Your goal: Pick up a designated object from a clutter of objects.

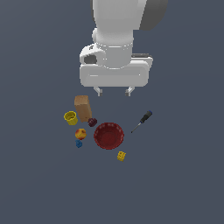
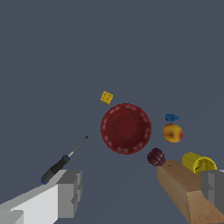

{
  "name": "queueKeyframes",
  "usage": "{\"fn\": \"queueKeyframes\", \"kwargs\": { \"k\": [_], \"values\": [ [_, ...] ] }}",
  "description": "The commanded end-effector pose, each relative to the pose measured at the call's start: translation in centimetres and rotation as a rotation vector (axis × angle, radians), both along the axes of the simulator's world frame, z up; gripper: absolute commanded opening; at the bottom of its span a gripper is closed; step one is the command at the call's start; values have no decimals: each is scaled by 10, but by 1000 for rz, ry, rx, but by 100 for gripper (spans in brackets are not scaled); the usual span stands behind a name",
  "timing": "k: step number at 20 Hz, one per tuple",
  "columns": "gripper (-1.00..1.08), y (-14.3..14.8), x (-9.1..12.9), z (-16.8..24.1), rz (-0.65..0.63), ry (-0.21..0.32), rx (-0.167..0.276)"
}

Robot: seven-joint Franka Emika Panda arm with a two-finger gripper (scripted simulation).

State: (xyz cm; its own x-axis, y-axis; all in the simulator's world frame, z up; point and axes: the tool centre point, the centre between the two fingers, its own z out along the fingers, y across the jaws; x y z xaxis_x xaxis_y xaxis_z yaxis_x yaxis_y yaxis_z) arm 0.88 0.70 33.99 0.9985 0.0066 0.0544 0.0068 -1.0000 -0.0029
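Observation:
The peach-like fruit [image 1: 80,133] [image 2: 172,133] is small, orange-yellow with a red blush. It lies on the grey floor toward the exterior view's left of the ribbed red bowl [image 1: 108,135] [image 2: 126,128], between the yellow cup [image 1: 71,117] [image 2: 198,163] and the blue piece [image 1: 78,144] [image 2: 171,117]. My gripper [image 1: 113,92] [image 2: 140,192] hangs high above the clutter, behind the bowl. Its fingers [image 2: 70,192] are spread wide and hold nothing.
A brown box [image 1: 82,108] [image 2: 183,189] stands beside the cup. A dark red ball [image 1: 92,122] [image 2: 155,156] lies between box and bowl. A yellow block [image 1: 121,155] [image 2: 106,97] and a black-handled screwdriver [image 1: 142,120] [image 2: 61,162] lie apart.

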Motion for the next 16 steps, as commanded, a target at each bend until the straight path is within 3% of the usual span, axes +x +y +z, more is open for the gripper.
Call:
{"fn": "queueKeyframes", "kwargs": {
  "k": [1,9,16],
  "values": [
    [100,0,0,0,0,0,0],
    [100,-27,2,10,-79,-24,17],
    [100,-30,3,7,-80,-24,18]
  ]
}}
